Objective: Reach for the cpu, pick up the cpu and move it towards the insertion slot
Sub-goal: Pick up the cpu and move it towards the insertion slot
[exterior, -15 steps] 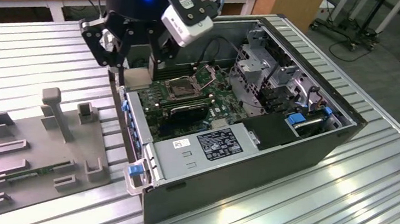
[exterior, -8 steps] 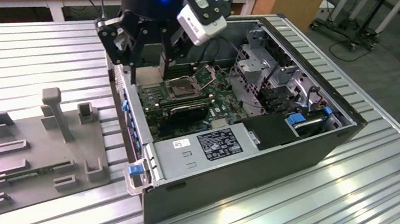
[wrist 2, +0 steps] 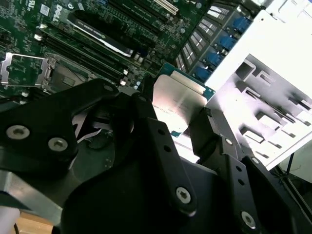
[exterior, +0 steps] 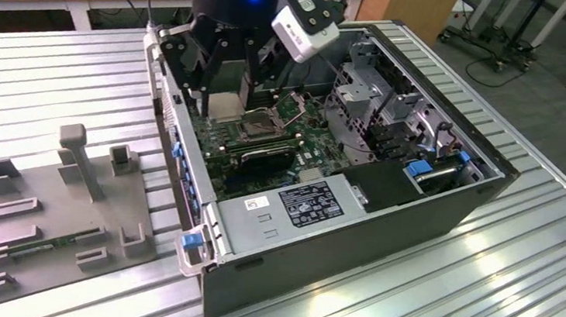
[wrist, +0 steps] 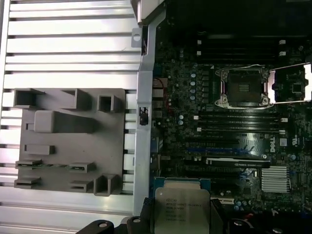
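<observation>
While the arm hangs over the open computer case (exterior: pixel 384 192), the cpu (wrist: pixel 181 209) sits clamped between the two fingers (wrist 2: pixel 214 141) of the gripper (exterior: pixel 229 95), its pale metal top facing the first wrist view and its green edge showing in the second wrist view (wrist 2: pixel 183 100). It is lifted clear of the motherboard (wrist: pixel 234 146), touching nothing but the fingers.

In the exterior view the chip (exterior: pixel 223 106) hangs at about 10 o'clock from the insertion slot (exterior: pixel 262 128), close beside it but not yet over it. In the first wrist view the slot (wrist: pixel 242 86) lies at about 1 o'clock from the chip, well apart, with its metal cover (wrist: pixel 291 85) swung open and the dark centre bare.

Step in hand, as judged: the pick-up is done and the carry toward the slot is under way. Closing the gap calls for a level chip, squared to the frame and kept off the memory slots (wrist: pixel 239 122) between.

Count: one chip, one square slot, one gripper, one case. One grey parts holder (exterior: pixel 59 222) rests on the slatted table (exterior: pixel 51 82), at about 8 o'clock from the case in the exterior view.
</observation>
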`<state>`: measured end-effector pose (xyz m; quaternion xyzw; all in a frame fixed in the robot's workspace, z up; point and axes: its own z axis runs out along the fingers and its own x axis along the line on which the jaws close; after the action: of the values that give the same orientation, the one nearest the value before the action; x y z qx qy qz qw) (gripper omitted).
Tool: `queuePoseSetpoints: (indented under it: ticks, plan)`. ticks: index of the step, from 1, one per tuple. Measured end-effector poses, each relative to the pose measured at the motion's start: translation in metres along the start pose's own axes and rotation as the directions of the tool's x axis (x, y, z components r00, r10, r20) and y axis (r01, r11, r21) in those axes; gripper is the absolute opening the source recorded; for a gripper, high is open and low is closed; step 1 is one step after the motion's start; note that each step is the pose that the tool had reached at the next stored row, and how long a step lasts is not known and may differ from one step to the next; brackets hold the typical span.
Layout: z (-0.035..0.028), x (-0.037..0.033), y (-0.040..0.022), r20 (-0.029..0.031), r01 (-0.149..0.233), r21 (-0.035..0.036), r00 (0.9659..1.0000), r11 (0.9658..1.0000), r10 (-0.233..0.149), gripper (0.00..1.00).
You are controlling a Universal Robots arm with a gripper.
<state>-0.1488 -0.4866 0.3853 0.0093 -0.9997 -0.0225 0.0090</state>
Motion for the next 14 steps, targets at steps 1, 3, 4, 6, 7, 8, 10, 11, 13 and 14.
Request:
queuePoseSetpoints:
  ticks: [1, 3, 4, 6, 7, 8, 10, 11, 13, 14]
  plan:
    - [-0.0001, -0.002, 0.0, 0.0, 0.0, 0.0001, 1.0, 1.0, 0.0, 0.54]
    - [-0.0001, -0.0057, -0.0001, 0.0, 0.0, 0.0, 1.0, 1.0, 0.0, 0.54]
    - [-0.0002, -0.0073, -0.0001, 0.0, 0.0, 0.0001, 1.0, 1.0, 0.0, 0.54]
    - [-0.0002, -0.0088, -0.0002, 0.0, 0.0, 0.0, 1.0, 1.0, 0.0, 0.54]
    - [-0.0002, -0.0088, -0.0002, 0.0, 0.0, 0.0, 1.0, 1.0, 0.0, 0.54]
    - [-0.0002, -0.0088, -0.0002, 0.0, 0.0, 0.0001, 1.0, 1.0, 0.0, 0.54]
    - [-0.0002, -0.0089, -0.0001, 0.0, 0.0, 0.0001, 1.0, 1.0, 0.0, 0.54]
    - [-0.0002, -0.0093, -0.0001, -0.0001, 0.0, 0.0001, 1.0, 1.0, 0.0, 0.54]
    - [-0.0002, -0.0117, -0.0001, 0.0, 0.0, 0.0001, 1.0, 1.0, 0.0, 0.54]
    - [-0.0003, -0.014, -0.0002, -0.0001, 0.0, 0.0001, 1.0, 1.0, 0.0, 0.54]
